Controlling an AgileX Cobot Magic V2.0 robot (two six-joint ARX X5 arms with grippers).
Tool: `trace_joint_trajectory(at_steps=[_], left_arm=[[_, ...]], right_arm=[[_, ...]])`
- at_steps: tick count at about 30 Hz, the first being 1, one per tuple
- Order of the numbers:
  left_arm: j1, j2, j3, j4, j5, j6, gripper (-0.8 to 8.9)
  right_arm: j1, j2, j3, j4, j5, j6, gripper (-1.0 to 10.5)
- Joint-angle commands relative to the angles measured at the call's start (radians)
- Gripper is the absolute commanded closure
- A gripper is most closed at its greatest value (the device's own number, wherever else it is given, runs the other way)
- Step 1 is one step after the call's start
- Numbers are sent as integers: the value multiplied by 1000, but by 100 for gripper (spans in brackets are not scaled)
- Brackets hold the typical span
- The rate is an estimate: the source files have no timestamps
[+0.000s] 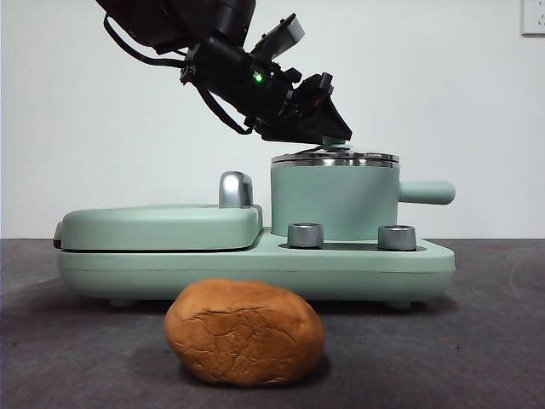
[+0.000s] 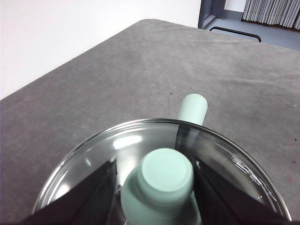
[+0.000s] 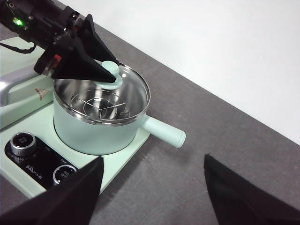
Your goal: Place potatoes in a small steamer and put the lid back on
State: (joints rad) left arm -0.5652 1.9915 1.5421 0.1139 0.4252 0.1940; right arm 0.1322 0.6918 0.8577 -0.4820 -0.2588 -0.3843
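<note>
Potato (image 1: 244, 332) lay on the table before the steamer (image 1: 334, 201) while my left gripper (image 2: 165, 180) stood open around the lid (image 2: 140, 154) knob, needing a straight lift; right gripper (image 3: 152, 187) waited, spread wide

- I'm seeing the potato (image 1: 244, 332) showing orange-brown, its skin cracked in fine lines.
- The small steamer (image 1: 334, 201) is reading mint-green under a shiny steel rim.
- The lid (image 2: 140, 154) is looking clear, its knob (image 2: 165, 176) mint-green.
- The left gripper (image 2: 157, 180) is showing black.
</note>
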Motion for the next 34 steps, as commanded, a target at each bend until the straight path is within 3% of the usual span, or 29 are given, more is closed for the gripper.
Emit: trace_joint_trajectory(at_steps=[1, 10, 23, 34], left_arm=[[-8, 30, 28, 14, 1, -1, 567], [-10, 30, 28, 13, 1, -1, 799], [-10, 0, 58, 12, 1, -1, 799], [-5, -159, 75, -37, -18, 0, 799]], right_arm=[[4, 6, 21, 10, -2, 18, 609], [4, 6, 21, 10, -2, 18, 609], [4, 6, 21, 9, -2, 18, 609], [20, 5, 21, 9, -2, 19, 609]])
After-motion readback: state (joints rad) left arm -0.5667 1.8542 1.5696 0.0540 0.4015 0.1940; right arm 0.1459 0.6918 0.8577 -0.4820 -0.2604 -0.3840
